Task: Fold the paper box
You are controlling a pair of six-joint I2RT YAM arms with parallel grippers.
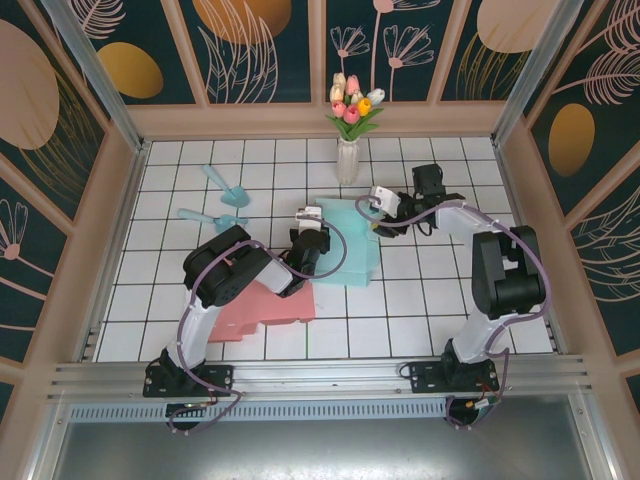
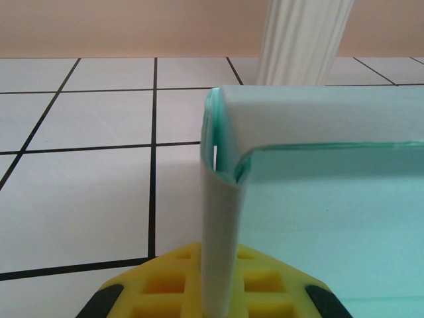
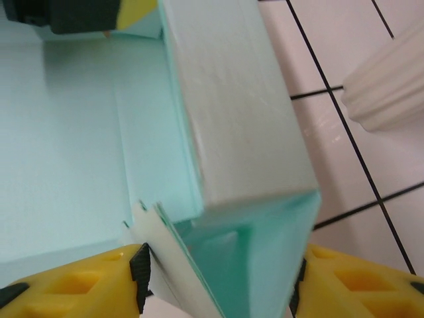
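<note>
Two grippers work the teal box, which lies mid-table near the vase. Left gripper pinches an upright side flap. Right gripper stands spread astride the doubled-over wall. Step in hand: forming that wall's corner. Next move probably calls for squeezing the wall flat, flap held upright.

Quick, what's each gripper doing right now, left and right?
Left gripper: closed on a flap of the paper box.
Right gripper: open, fingers either side of the box's corner; whether they grip it cannot be told.
</note>
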